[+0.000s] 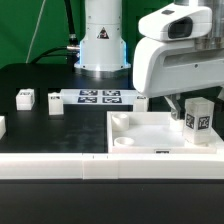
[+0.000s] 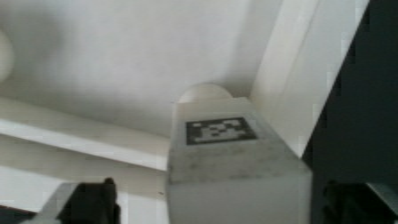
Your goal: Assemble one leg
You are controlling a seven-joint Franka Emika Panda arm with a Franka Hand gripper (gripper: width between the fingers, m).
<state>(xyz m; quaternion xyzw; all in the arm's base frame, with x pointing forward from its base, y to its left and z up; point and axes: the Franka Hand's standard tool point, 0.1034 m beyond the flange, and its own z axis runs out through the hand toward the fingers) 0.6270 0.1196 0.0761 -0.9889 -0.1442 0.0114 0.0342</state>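
Leg, white post w/ b&w tag, is standing upright directly under the end effector, btwn its fingers, in a corner of the white tray part. A gap is showing beside one finger; it's not gripping yet. Marker board is lying on the bench, well away from the end effector.

From my console I see a black table. Directly on it lie the marker board, a small white leg toward the exterior view's left, a second leg just beside that board, and the large white tray-like part toward the right
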